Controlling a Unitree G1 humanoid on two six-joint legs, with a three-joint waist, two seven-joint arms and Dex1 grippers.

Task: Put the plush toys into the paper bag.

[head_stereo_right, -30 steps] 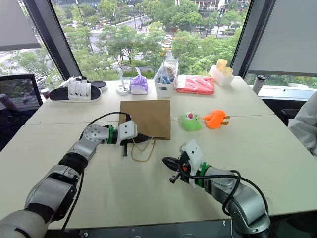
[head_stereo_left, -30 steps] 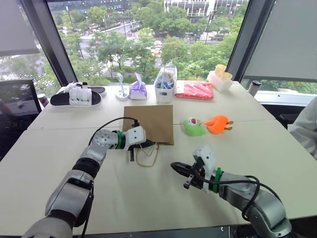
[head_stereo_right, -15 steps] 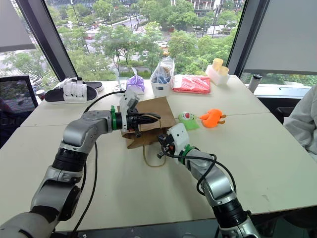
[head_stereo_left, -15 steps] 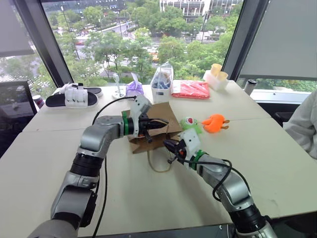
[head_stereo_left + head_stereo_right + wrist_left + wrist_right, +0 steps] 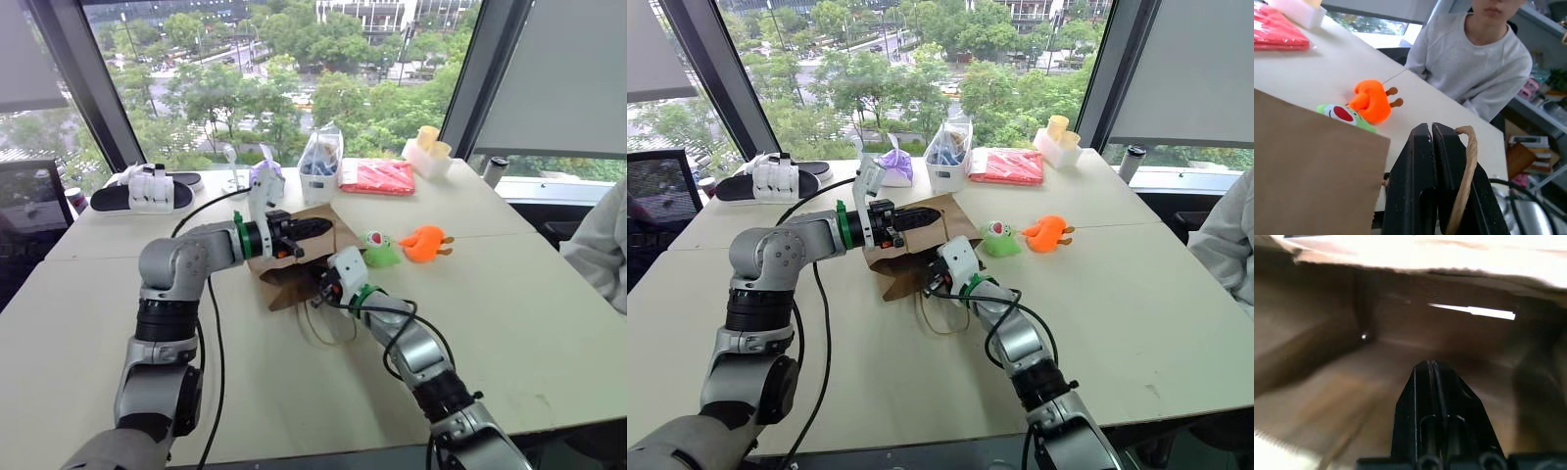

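Two arms are being shown, each being built of rounded silver-grey metallic segments joined by black joint sections; a green ring is being carried just behind each wrist; a white block-shaped housing is being worn at each wrist; a loose black cable is being routed along the outside of each arm in open loops. The left gripper (image 5: pixel 315 228) and the right gripper (image 5: pixel 319 291) are each being formed of two slim, glossy black fingers tapering to a point; two round recesses are being displayed at the finger bases in the right wrist view.
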